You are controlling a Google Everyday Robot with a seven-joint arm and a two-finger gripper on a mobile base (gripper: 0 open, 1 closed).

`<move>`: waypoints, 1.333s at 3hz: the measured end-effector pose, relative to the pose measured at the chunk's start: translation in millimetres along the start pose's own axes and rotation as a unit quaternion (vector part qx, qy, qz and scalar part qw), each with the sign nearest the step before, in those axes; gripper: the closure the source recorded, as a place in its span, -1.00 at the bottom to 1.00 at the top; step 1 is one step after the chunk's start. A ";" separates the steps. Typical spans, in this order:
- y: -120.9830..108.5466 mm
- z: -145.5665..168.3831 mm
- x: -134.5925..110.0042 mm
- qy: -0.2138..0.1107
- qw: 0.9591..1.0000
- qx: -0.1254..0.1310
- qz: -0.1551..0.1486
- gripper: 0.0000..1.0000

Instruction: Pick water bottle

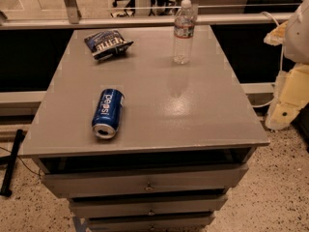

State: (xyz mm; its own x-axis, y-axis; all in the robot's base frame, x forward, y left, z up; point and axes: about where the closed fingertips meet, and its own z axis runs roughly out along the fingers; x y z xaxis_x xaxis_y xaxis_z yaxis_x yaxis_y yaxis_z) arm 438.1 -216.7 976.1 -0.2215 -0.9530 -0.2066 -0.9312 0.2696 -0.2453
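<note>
The water bottle [184, 32] is tall, clear and ribbed, with a white cap and a white-and-red label band. It stands upright near the far right edge of the grey cabinet top [159, 100]. My gripper [288, 96] shows as a cream-and-white shape at the right edge of the view. It is off the cabinet's right side, well to the right of the bottle and nearer to me, touching nothing.
A blue Pepsi can [107, 113] lies on its side at the front left of the top. A dark blue snack bag [107, 43] lies at the far left. A glass partition rail [145, 21] runs behind the cabinet. Drawers [145, 180] face me below.
</note>
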 end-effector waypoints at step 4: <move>-136.3 40.0 10.3 -0.089 0.991 0.094 0.040 -1.00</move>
State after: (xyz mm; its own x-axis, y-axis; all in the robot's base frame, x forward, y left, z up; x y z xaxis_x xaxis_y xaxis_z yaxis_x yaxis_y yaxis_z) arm 574.4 -257.7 969.5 -0.2226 -0.8928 -0.3916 -0.8386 0.3802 -0.3902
